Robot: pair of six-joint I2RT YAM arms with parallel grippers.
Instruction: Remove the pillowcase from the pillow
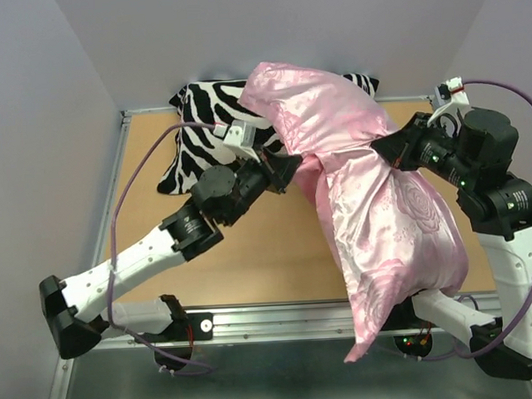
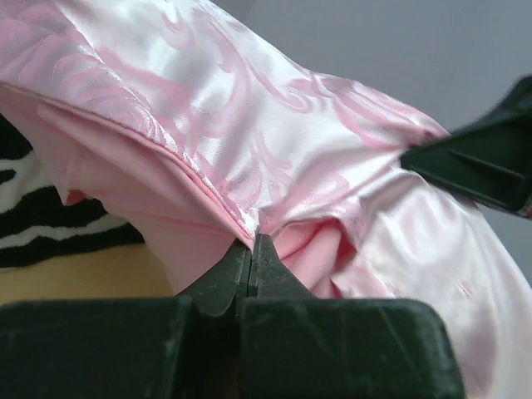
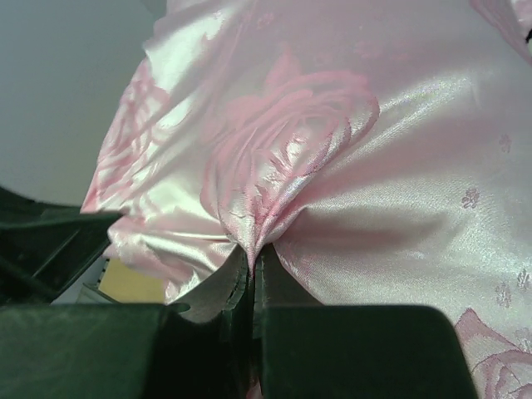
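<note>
The shiny pink pillowcase (image 1: 372,195) with a rose pattern hangs lifted over the table, empty and loose, its lower end drooping past the near edge. No pillow is inside it. My left gripper (image 1: 293,167) is shut on the pillowcase's hemmed edge (image 2: 216,199) at its left side; the jaws (image 2: 252,241) pinch the fabric. My right gripper (image 1: 380,148) is shut on a pinched fold of the rose-patterned fabric (image 3: 274,141) at the right side, the fold bunching at the closed tips (image 3: 252,253).
A black-and-white zebra-striped cushion (image 1: 201,123) lies at the back left of the wooden table (image 1: 259,244), partly under the pillowcase. Grey walls enclose the table. A metal rail (image 1: 280,318) runs along the near edge.
</note>
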